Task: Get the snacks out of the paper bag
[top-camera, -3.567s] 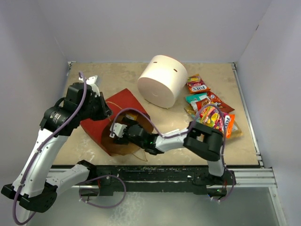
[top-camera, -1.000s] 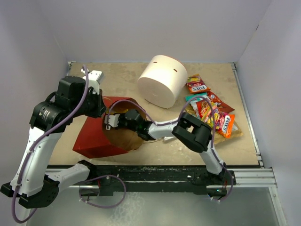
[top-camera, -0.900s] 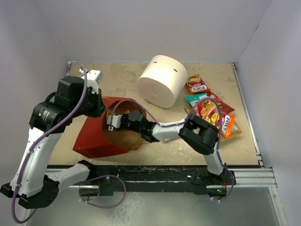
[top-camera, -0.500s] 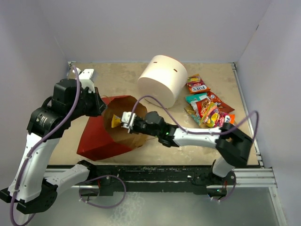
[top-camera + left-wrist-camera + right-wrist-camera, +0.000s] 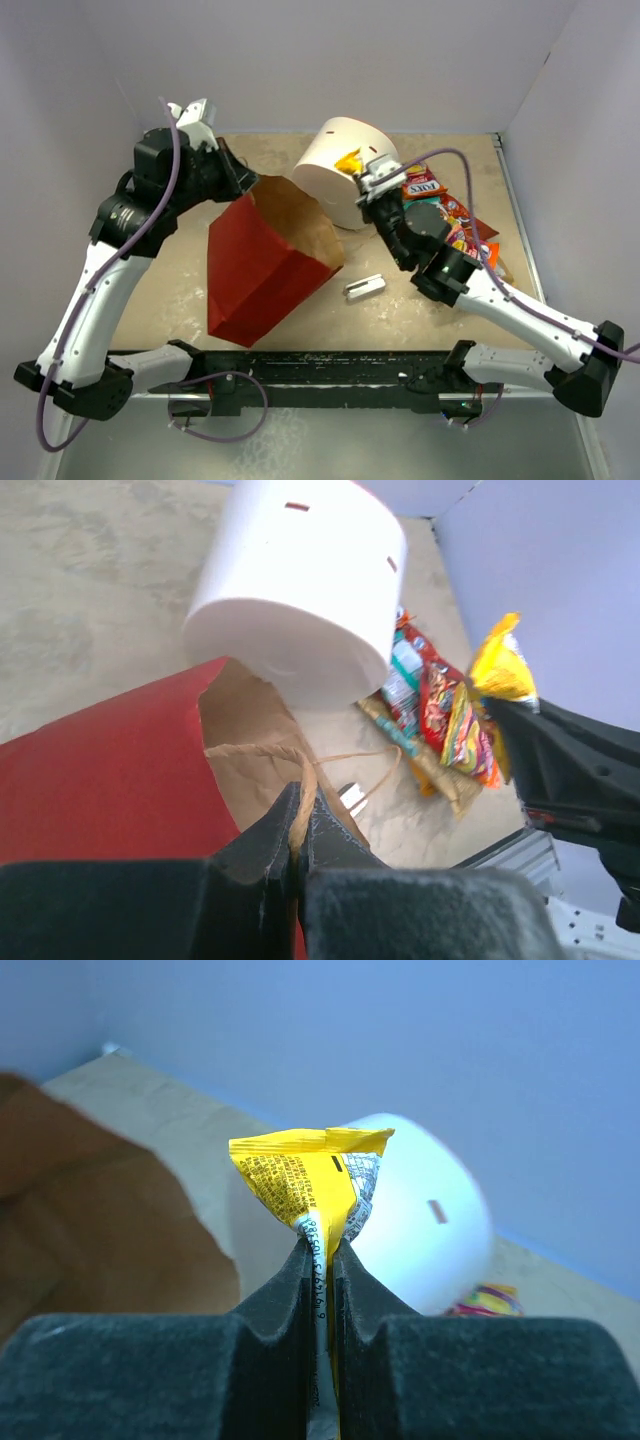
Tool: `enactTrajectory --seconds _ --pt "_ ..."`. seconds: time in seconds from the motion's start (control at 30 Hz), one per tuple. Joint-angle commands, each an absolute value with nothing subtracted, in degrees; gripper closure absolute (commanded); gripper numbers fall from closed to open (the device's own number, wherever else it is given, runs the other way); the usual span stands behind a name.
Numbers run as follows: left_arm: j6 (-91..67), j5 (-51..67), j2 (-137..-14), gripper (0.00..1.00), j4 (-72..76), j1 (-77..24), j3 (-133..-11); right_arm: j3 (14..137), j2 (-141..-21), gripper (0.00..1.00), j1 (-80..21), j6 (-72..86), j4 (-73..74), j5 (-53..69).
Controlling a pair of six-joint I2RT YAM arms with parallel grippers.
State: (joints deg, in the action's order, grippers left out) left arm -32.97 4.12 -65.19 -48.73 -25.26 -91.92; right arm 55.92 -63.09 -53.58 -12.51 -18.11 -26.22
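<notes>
left gripper [image 5: 300,818] pinches twine handle [image 5: 262,750] of paper bag [image 5: 262,262], seemingly tilted on desk [image 5: 400,312] | right gripper [image 5: 322,1252] clamps yellow packet [image 5: 312,1175] before white cylinder [image 5: 335,170] | snack pile [image 5: 458,228] nearby

Crinkly yellow snack packet [image 5: 315,1185] sticking up from the pinching tips of the right pincer [image 5: 322,1250], red paper bag [image 5: 265,265], brown inside, tilting under the left pincer [image 5: 298,825] pinching its twine handle [image 5: 262,752], other bright snack packets [image 5: 455,225] lying piled beside the right pincer, away from the bag.
</notes>
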Motion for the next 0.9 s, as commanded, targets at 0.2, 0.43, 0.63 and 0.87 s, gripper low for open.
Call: enactTrajectory --seconds 0.2,0.43,0.63,0.87 --pt "-41.94 1.13 -56.81 1.0 -41.53 -25.32 -82.87 62.36 -59.12 1.0 -50.1 -6.22 -15.69 -35.41" --pt "-50.33 -4.22 -44.76 1.0 -47.25 -25.31 -63.68 61.26 -59.26 1.0 -50.01 -1.88 -15.01 -35.25" --pt "-49.98 -9.87 -43.91 0.97 -54.75 -25.31 -65.5 62.49 -61.06 1.0 -50.01 0.58 -13.82 -35.79" --pt "-50.69 -16.31 -43.32 0.86 -64.72 -25.31 -68.63 63.65 -62.67 1.0 -50.01 1.05 -13.76 -35.6"
